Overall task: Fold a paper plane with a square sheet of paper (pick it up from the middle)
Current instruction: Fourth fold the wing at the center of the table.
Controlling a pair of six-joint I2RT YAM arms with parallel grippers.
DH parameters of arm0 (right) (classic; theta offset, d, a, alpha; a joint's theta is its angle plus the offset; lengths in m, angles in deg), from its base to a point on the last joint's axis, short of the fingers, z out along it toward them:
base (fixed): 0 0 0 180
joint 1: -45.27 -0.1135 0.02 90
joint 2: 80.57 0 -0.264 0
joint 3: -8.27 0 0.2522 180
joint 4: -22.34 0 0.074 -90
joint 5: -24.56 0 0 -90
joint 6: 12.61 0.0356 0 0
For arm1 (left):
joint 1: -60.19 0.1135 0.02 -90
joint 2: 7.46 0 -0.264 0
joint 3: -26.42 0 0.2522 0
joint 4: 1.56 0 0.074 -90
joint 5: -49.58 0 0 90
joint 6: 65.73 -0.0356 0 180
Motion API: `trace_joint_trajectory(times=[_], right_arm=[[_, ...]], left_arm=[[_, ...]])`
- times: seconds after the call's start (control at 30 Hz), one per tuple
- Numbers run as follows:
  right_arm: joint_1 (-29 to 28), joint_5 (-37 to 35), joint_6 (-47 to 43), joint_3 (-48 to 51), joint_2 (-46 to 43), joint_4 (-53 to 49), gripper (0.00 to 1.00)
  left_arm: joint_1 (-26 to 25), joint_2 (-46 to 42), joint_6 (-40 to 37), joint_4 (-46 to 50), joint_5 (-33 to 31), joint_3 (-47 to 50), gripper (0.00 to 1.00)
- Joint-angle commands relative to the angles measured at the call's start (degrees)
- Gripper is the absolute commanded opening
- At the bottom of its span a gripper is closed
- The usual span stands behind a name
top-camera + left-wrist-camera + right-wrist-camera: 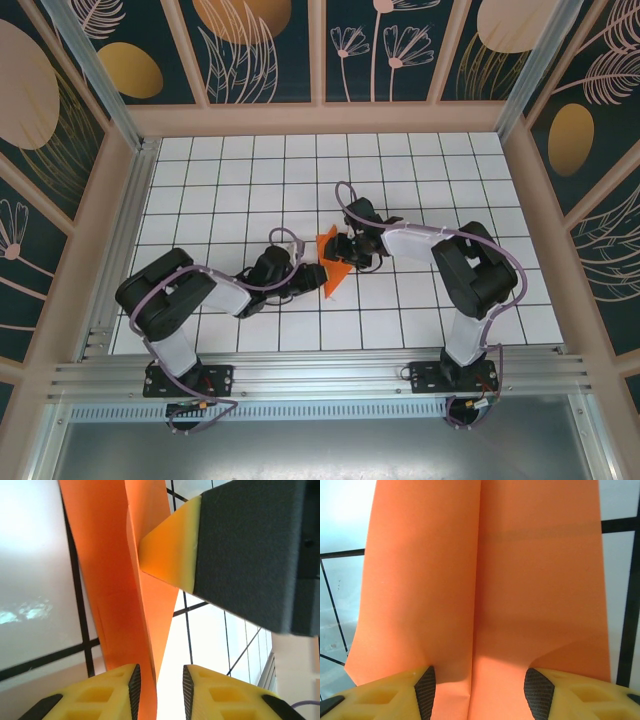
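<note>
Bright orange creased paper sheet (335,272), middle of the white tiled table (250,170).
One long fold runs down it. Left gripper (161,690) jaws are narrow, with the paper's edge between them. Right gripper (480,690) jaws are wide across it; I cannot tell if they hold it.

Paper (485,580) cropped top and bottom — right pincer (480,680) grip unclear.

paper (333,268) over table (420,180) centre | left pincer (159,687) at its left | right pincer (476,692) at its right, behind

Bright even light, faint soft shadows, blown-out glare in wrist views, foreground blurred
</note>
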Motion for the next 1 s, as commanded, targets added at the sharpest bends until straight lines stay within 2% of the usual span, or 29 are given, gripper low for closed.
trace_joint_trajectory(times=[0.0,0.2,0.4,0.6,0.97], right_arm=[[0.54,-10.12,0.88,2.97,6.19,-6.84,0.57],[0.54,-11.49,2.66,2.41,6.71,-8.21,0.57],[0.58,-12.19,3.92,2.02,7.58,-9.43,0.56],[0.53,-12.64,5.04,1.37,8.51,-10.68,0.54],[0.51,-12.86,5.77,1.02,9.28,-11.32,0.55]], left_arm=[[0.35,-3.98,1.60,1.22,-1.86,1.72,0.31],[0.20,-6.72,2.19,0.32,-0.13,1.83,0.28],[-0.11,-3.52,1.52,0.22,2.02,-1.04,0.21],[-1.20,-0.59,0.44,1.18,3.51,-3.79,0.20],[-2.22,1.12,-2.30,9.33,-0.10,-6.04,0.21]])
